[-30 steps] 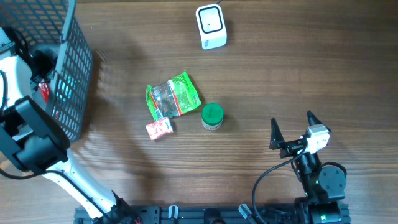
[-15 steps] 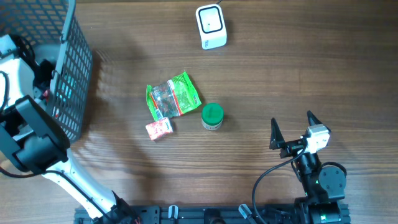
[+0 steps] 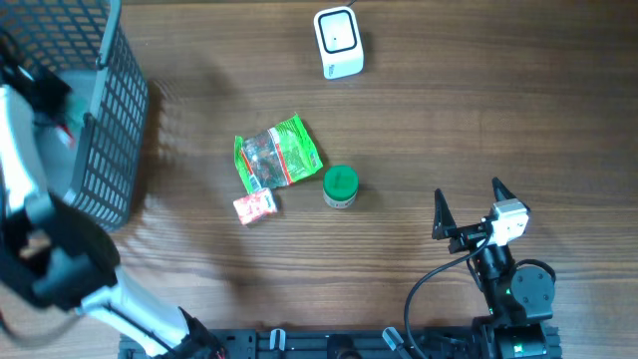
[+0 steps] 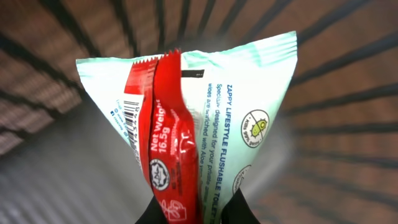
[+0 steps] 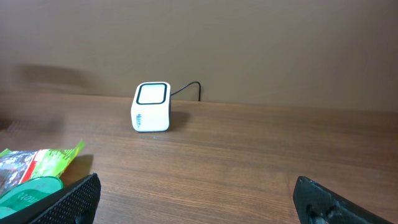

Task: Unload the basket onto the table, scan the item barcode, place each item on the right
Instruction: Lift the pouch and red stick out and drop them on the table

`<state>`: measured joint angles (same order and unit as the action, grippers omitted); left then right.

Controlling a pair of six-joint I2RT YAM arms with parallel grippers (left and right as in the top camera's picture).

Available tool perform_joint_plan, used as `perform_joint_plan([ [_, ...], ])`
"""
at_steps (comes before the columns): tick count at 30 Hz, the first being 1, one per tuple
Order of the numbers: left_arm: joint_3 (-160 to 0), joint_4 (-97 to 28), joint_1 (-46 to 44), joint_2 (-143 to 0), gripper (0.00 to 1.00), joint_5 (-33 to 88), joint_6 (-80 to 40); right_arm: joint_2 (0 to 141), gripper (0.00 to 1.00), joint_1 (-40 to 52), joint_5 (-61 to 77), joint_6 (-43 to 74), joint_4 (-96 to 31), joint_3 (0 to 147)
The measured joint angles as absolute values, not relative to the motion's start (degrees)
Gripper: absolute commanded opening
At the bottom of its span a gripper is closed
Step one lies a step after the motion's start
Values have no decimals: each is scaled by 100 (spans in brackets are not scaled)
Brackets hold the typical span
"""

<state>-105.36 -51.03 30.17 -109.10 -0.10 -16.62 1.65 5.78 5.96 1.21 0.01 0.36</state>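
**Left gripper (image 4: 194,213) closed on a catch inside the basket (image 3: 115,120), with the scanner (image 3: 338,42) well off to its right.**

In the wrist view its jaws pinch the lower end of a red sachet (image 4: 171,143) lying over a pale packet (image 4: 249,106) (whether both are truly clamped I cannot tell). Their long axis runs straight away from the gripper, and a barcode (image 4: 129,115) shows at the left edge. The scanner stands on the surface (image 3: 449,110), right of the basket and toward the far edge, so the lift probably has to clear the wire wall first. The right gripper (image 3: 469,196) hangs wide open and empty, somewhat nearer the scanner.
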Motion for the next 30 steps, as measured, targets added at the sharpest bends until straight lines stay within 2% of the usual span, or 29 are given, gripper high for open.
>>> perform_joint_plan([
  [4, -11006, -5881, 2860, -9032, 4, 183, -2102, 165, 100, 578, 596, 121, -1, 36],
  [6, -11139, -6759, 2285, -8377, 4, 318, -2257, 165, 100, 578, 596, 121, 3, 36],
  [8, -11076, -7660, 1358, -8315, 4, 460, -2327, 165, 100, 578, 596, 121, 1, 36],
  [11, -10326, -7832, 165, -8720, 5, 276, -2355, 165, 100, 578, 598, 121, -1, 36],
  [15, -8372, -6799, -1389, -8982, 6, 71, -2552, 165, 100, 578, 596, 121, 5, 36],
  [16, -7841, -6302, -1710, -8984, 13, 49, -2637, 165, 100, 578, 596, 121, 3, 36],
  [17, -7299, -5865, -2047, -9026, 29, 36, -2744, 167, 100, 578, 596, 121, 8, 36],
  [18, -6901, -5537, -2290, -9074, 35, 32, -2838, 165, 100, 578, 596, 121, 8, 36],
  [20, -6416, -5041, -2606, -9164, 61, 25, -2943, 165, 100, 578, 596, 121, 1, 36],
  [25, -6307, -4921, -2810, -9216, 69, 19, -3015, 165, 100, 578, 596, 121, 1, 36],
  [29, -6910, -5682, -2703, -9220, 74, -38, -2967, 165, 100, 578, 596, 123, -3, 36],
  [30, -7196, -5892, -2635, -9220, 81, -91, -2950, 165, 100, 578, 596, 123, -1, 36],
])
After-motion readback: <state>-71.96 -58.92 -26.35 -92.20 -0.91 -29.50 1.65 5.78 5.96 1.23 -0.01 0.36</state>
